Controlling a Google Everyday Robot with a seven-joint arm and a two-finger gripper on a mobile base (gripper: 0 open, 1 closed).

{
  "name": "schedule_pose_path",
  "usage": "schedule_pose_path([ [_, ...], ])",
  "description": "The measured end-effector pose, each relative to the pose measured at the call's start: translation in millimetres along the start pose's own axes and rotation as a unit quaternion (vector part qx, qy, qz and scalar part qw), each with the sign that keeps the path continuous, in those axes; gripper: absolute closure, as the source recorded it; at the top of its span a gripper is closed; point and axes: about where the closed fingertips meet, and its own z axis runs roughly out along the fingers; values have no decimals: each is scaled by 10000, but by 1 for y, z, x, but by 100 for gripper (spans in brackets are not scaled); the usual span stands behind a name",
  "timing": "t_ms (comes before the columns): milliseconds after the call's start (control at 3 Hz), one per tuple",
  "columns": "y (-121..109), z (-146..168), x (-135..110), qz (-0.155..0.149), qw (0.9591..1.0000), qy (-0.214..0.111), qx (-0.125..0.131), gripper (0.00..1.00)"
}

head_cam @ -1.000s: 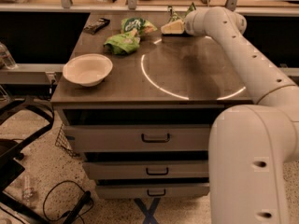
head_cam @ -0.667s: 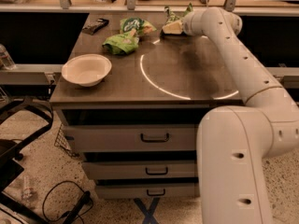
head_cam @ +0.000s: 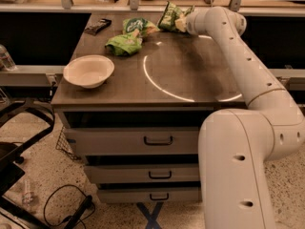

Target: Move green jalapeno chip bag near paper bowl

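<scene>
The green jalapeno chip bag (head_cam: 170, 15) stands upright at the far back of the table, right of centre, with its peak above the table's rear edge. My gripper (head_cam: 182, 24) is at the bag's right side and is still closing on it; the white wrist hides most of the fingers. The paper bowl (head_cam: 88, 70), cream-white and shallow, sits at the table's front left corner, well apart from the bag.
A rounded bright-green bag (head_cam: 124, 44) and a small green bag with a white-and-yellow label (head_cam: 137, 25) lie at the back centre. A dark flat packet (head_cam: 97, 26) lies at the back left. A pale ring of light (head_cam: 157, 78) marks the table (head_cam: 190, 89). Drawers are below.
The jalapeno bag has come up and a little to the left at the gripper and now stands taller. The bowl and the other bags have not moved.
</scene>
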Motion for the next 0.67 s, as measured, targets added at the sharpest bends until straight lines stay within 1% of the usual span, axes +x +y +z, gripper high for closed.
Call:
schedule_pose_path([
  [333,3,2,2,1,10000,11,-18,88],
  [667,5,4,3,2,10000,21,-34,100],
])
